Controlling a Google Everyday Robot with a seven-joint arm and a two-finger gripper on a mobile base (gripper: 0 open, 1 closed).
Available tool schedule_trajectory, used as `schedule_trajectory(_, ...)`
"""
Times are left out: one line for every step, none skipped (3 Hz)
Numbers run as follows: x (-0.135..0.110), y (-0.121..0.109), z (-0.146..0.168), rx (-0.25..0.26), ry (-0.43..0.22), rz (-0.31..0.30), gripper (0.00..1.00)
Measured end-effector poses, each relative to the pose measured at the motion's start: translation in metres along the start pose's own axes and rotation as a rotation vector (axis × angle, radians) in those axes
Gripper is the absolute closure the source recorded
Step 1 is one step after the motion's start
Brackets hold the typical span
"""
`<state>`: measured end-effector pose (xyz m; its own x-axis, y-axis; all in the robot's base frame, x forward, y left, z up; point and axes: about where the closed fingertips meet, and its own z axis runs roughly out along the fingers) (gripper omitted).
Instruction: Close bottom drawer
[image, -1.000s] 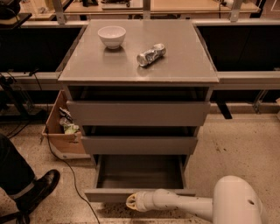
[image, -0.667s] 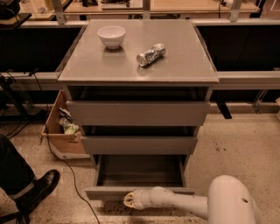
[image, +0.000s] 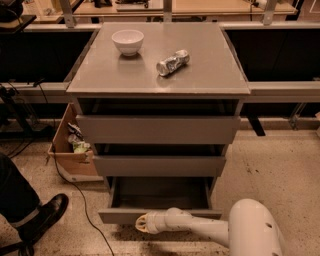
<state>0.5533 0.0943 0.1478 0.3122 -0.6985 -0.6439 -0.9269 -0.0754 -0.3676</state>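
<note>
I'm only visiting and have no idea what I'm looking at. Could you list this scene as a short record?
Bottom drawer: pulled out, not yet closed
Gripper: low, at that drawer's front, left of centre
Middle drawer: slightly open
Cabinet top: white bowl, crumpled can on its side
Floor, left: cardboard box, person's shoe

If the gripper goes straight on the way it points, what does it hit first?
The gripper, low at the front of the plain grey bottom drawer, points left along it. It probably skims that front, then meets the black floor cable; depth is unclear.
</note>
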Motion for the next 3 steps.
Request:
schedule_trajectory(-0.011, -0.017, 0.015, 0.009, -0.019, -0.048, 1.0)
schedule_trajectory(-0.025, -0.048, 0.035, 0.039, -0.036, -0.124, 1.0)
schedule_trajectory(-0.031, -0.069, 0.044, 0.075, -0.038, -0.168, 1.0)
